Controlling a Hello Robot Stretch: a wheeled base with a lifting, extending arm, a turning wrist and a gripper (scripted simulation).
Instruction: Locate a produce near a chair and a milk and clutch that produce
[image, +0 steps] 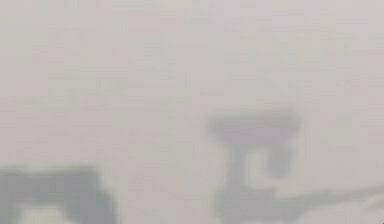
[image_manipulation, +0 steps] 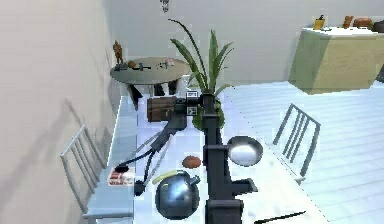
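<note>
On the long white table (image_manipulation: 270, 180) in the arm side view lies a small reddish-brown round thing (image_manipulation: 190, 160), perhaps the produce. A yellow curved thing (image_manipulation: 163, 179) lies left of it. A small red and white thing (image_manipulation: 121, 180) lies at the table's left edge, beside a grey chair (image_manipulation: 80, 160). The arm (image_manipulation: 214, 165) rises over the table. My gripper (image_manipulation: 123, 166) reaches down-left from its dark body (image_manipulation: 162, 108), and its thin fingers (image_manipulation: 150, 145) end close to the red and white thing. I cannot tell whether it holds anything.
A metal bowl (image_manipulation: 243, 150), a dark round pot (image_manipulation: 178, 196) and a knife (image_manipulation: 275, 217) share the table. A second chair (image_manipulation: 297, 130) stands at its right. Behind are a tall plant (image_manipulation: 203, 60), a round table (image_manipulation: 150, 68) with a statuette (image_manipulation: 118, 50), and a counter (image_manipulation: 340, 58).
</note>
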